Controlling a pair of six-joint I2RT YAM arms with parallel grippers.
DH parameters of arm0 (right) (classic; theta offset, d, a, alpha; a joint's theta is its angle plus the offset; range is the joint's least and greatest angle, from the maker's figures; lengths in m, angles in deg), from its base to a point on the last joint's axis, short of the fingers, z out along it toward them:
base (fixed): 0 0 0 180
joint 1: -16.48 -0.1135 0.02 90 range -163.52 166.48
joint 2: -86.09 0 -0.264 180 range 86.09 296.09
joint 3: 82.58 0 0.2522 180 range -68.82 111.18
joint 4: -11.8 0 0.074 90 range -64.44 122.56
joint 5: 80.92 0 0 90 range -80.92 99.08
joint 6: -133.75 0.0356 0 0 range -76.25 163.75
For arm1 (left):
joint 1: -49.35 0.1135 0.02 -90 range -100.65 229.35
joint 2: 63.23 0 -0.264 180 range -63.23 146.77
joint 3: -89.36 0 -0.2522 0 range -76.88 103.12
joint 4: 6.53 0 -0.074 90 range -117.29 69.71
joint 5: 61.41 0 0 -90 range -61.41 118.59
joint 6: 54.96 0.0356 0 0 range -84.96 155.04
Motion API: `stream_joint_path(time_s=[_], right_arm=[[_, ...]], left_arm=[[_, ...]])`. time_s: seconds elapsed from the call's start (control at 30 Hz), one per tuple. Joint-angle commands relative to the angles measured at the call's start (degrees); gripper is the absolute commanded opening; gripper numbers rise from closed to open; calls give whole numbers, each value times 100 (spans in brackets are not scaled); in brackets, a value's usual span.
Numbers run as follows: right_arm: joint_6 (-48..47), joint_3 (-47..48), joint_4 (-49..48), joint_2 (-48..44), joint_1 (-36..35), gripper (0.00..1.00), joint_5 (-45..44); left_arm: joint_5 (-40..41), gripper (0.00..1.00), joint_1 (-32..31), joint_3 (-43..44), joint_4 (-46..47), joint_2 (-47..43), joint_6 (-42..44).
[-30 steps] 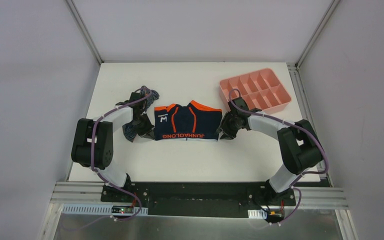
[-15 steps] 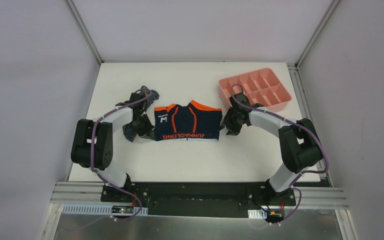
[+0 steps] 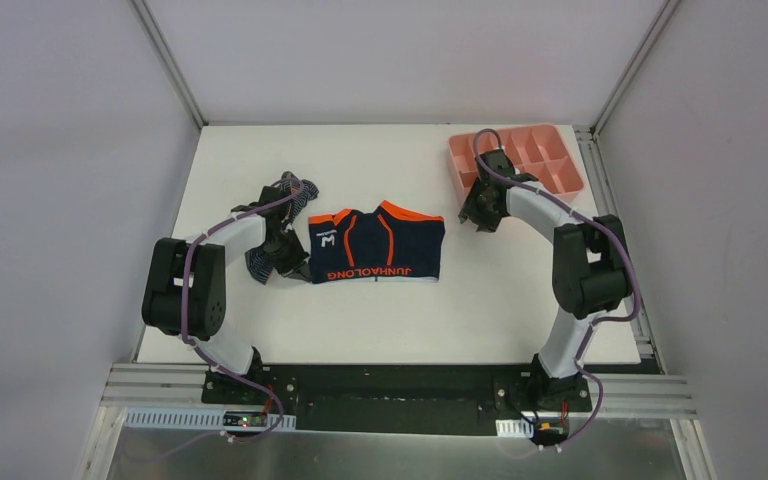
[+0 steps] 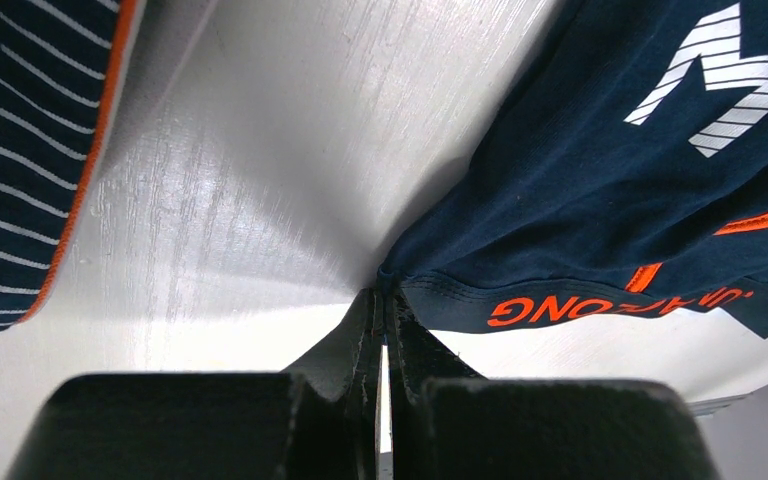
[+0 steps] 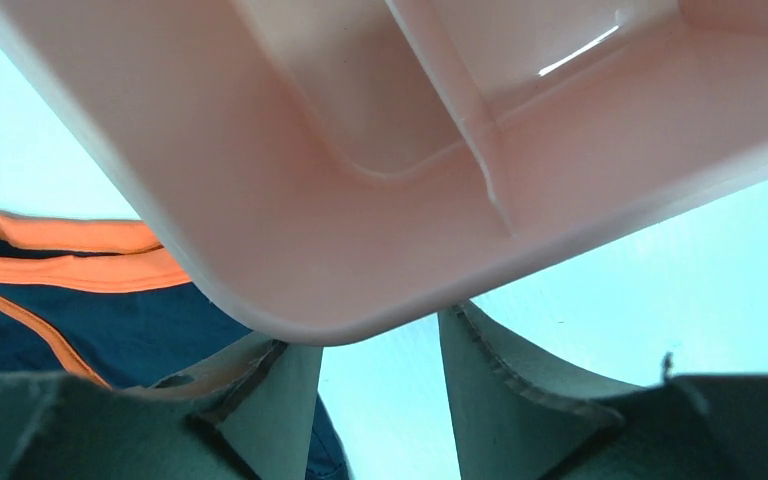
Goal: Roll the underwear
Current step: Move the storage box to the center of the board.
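At the far left of the white tabletop, the striped briefs lay bunched, dark blue with thin pale lines. The left arm crossed over their middle, so only their far and near ends showed from above. In the left wrist view, a flat edge of them with an orange border sat apart from the gripper, with bare tabletop between.

Just to the right, the left gripper was low at the near-left corner of the navy briefs. Its fingers were pressed together with only a thin slit between them. The corner of the hem ran right up to the tips, and folds in the cloth drew in toward that point, so it seemed to be pinched there, though the contact itself was too tight to see.

The navy briefs lay spread flat at the middle of the tabletop. The waistband with orange lettering faced the near edge, the orange-trimmed leg openings faced the far side, and a white logo was on the left panel.

Further right, well apart from the cloth, the right gripper sat at the near-left corner of the pink tray. Its fingers were spread apart, with the rounded corner of the tray just over the gap. A strip of the navy briefs showed behind the left finger.
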Motion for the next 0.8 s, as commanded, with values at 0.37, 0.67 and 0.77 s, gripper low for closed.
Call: stream_joint_path(time_s=[0.37,0.67,0.77], right_arm=[[-94,727,-452,180,136,55,10],[584,-1085,-481,-1828,-654,66,81],[1231,-1849,-634,-2301,-758,62,354]], left_arm=[[-215,0,-28,-37,-175,-166,-29],[-191,0,-28,-16,-175,-222,-43],[-195,0,-28,-33,-175,-212,-55]])
